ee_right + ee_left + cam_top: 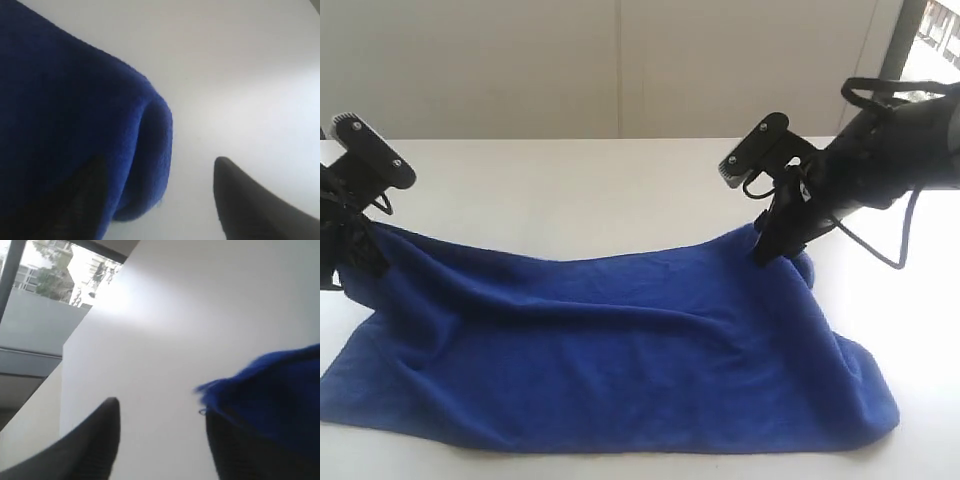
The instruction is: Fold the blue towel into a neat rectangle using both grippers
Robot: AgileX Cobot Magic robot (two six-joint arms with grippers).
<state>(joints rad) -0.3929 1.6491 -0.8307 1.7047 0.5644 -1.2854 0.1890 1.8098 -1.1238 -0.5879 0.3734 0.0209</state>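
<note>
The blue towel (620,350) lies doubled over on the white table (570,190), its far edge raised at both corners. My left gripper (355,250) is at the far left corner. In the left wrist view this gripper (160,407) is open, its jaws wide apart, and the towel (280,390) drapes over one finger only. My right gripper (770,250) touches the far right corner. In the right wrist view that gripper (160,160) is open too, with the towel (60,100) bunched over one finger and bare table in the rest of the gap.
A pale wall stands behind the table's far edge. A window (930,40) shows at the upper right. The towel's near edge lies close to the table's front edge.
</note>
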